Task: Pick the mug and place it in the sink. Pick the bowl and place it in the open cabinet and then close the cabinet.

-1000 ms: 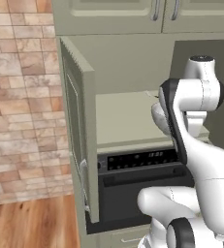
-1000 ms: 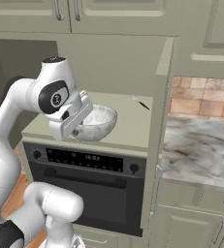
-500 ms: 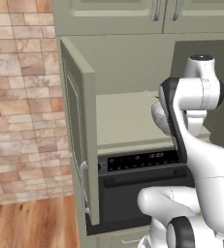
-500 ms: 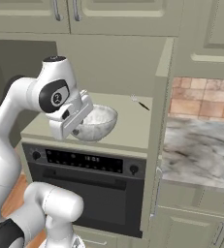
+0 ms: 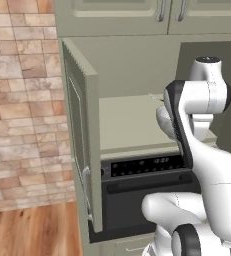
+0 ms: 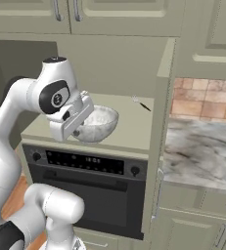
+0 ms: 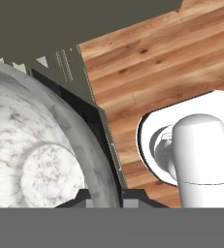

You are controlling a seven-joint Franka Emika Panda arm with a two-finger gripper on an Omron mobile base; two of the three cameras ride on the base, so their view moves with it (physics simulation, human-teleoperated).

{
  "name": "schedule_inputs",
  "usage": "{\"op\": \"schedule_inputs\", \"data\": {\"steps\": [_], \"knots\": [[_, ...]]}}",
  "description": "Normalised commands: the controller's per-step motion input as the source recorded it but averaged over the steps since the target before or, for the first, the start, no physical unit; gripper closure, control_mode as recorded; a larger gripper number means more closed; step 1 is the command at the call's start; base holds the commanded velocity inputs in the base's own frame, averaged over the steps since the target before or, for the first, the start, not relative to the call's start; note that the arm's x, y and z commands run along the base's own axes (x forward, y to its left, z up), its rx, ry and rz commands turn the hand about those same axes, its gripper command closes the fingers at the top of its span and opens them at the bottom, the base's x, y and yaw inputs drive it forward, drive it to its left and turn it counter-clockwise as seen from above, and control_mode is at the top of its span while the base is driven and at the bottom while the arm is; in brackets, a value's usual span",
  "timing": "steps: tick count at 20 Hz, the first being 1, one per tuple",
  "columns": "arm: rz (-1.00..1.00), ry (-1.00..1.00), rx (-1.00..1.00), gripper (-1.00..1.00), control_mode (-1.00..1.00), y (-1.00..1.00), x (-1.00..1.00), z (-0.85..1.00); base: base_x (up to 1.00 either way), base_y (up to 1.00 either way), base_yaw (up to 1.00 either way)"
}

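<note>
Right base view: bowl held in the air over cabinet shelf above oven, near front edge. Gripper pinched shut on bowl rim. Advice: slide deeper before release, lower flat, clear open door for closing.

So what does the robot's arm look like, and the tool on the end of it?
The arm is glossy white, built from fat rounded tubes. Dark grey rings and caps sit at its joints, and one round dark cap has a small white mark. No cables show. The tool hangs from a blocky white hand, and in the hand view its two small fingertips look dark.
</note>
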Motion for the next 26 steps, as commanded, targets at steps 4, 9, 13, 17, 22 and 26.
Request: {"op": "schedule_inputs", "data": {"steps": [4, 9, 13, 17, 22, 26], "knots": [[0.00, 0.00, 0.00, 1.00, 1.00, 0.00, 0.00, 0.00, 0.00, 0.00, 0.00], [0.00, 0.00, 0.00, 1.00, 1.00, 0.00, 0.00, 0.00, 0.00, 0.00, -0.04], [-0.01, 0.00, 0.10, 1.00, -1.00, 0.00, 0.00, -0.27, 0.00, 0.00, 0.00], [0.02, 0.00, 0.04, 1.00, -1.00, 0.14, 0.00, -0.22, 0.00, 0.00, 0.00], [0.08, -0.03, 0.00, 1.00, -1.00, 0.18, 0.03, -0.16, 0.00, 0.00, 0.00], [0.09, -0.11, -0.06, 1.00, -1.00, 0.11, 0.01, -0.02, 0.00, 0.00, 0.00]]}}
